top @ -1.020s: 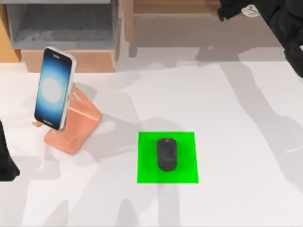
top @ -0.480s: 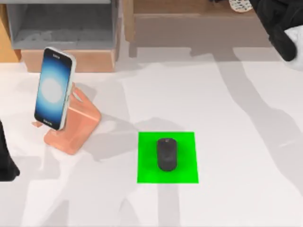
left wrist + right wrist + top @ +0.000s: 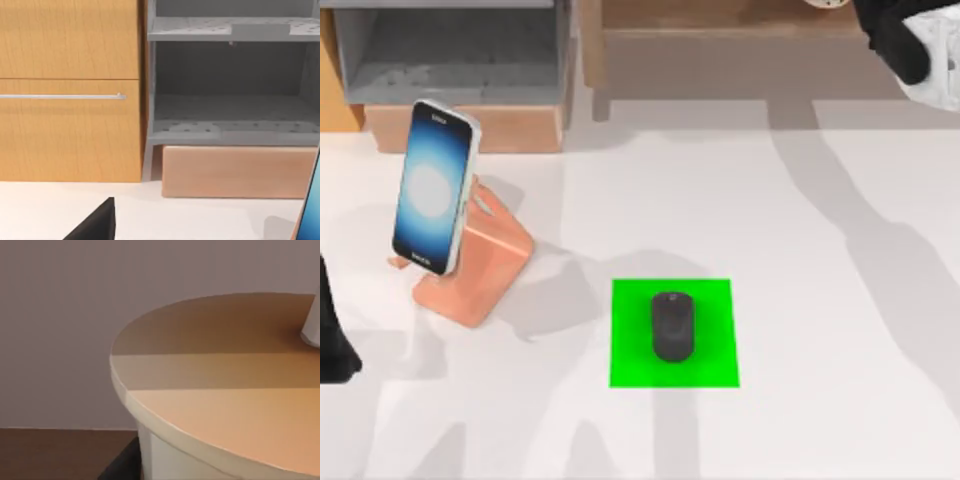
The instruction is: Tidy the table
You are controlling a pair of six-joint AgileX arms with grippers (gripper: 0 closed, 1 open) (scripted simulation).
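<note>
Right arm [image 3: 910, 45] raised at far right corner above wooden shelf [image 3: 720, 30]; finger state indeterminable. Well below-left: black mouse [image 3: 672, 326] on green patch [image 3: 630, 350] of table [image 3: 820, 300]. Left arm [image 3: 332, 340] parked at left edge, grip likewise indeterminable, beside phone [image 3: 435, 187] on stand [image 3: 490, 262].

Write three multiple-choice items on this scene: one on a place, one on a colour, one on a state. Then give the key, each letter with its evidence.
1. Where does the black computer mouse lie?
A. on the green square patch
B. in the grey compartment
C. on the phone stand

2. What colour is the phone stand?
A. blue
B. salmon pink
C. black

3. How is the smartphone set?
A. flat on the table
B. face down in the shelf
C. propped up on its stand, screen lit

Key: 1 A, the patch shows all round the mouse. 2 B, its base is salmon pink. 3 C, it leans on the stand, screen glowing.
</note>
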